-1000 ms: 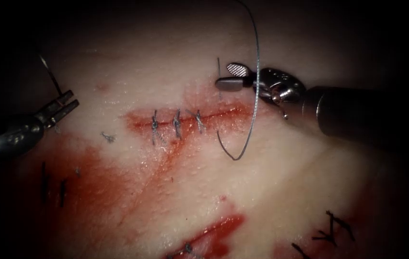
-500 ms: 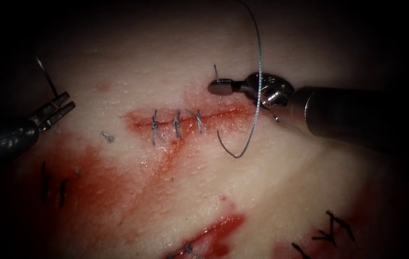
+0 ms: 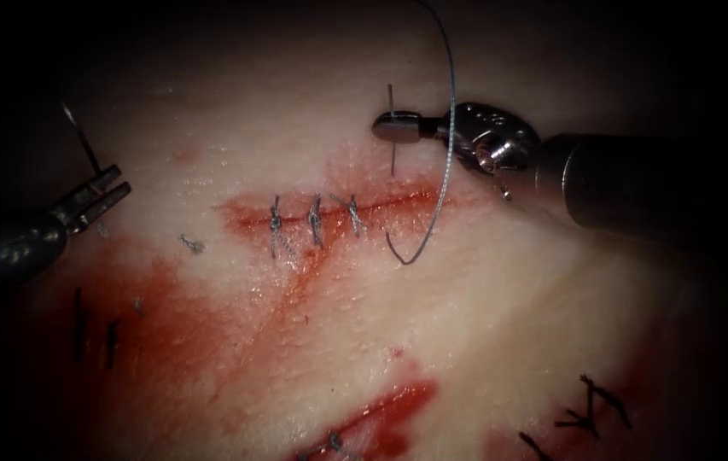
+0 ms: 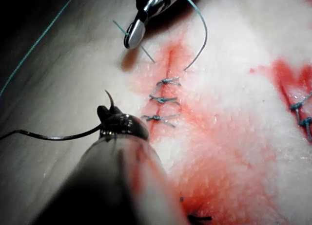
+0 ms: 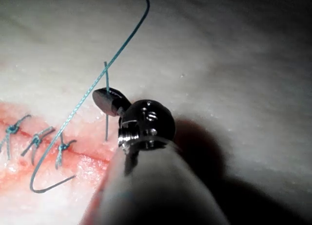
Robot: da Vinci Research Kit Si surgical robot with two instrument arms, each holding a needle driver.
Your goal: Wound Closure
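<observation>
A broad slab of pale tissue (image 3: 500,307) is seen from above, glistening and cream-coloured, with red fluid (image 3: 176,333) spread widely over its lower left. Across the middle runs the cut (image 3: 338,209), a thin horizontal red line ringed in pink. Three grey stitches (image 3: 314,220) are knotted across its left part; its right part is unstitched.

The right arm's tool (image 3: 398,128) is brought in from the right on a thick dark shaft, its silver wrist lying just above the right end of the cut. Its jaws are closed on a short straight tail of thread (image 3: 392,149), which stands upright through the jaws and reaches down toward the upper edge of the cut. In the right wrist view the same tool (image 5: 108,101) is seen clamped on this thin teal strand.

A long grey-teal thread (image 3: 446,162) is draped down from the top edge, passed in front of the right tool's wrist, carried across the cut, and hooked back upward just below it.

The left arm's tool (image 3: 106,189) is held well apart at the left, over bare tissue. Its jaws are closed on the dark curved needle (image 3: 82,137), gripped near one end, with the arc rising up and left. The needle is clear of the tissue.
</observation>
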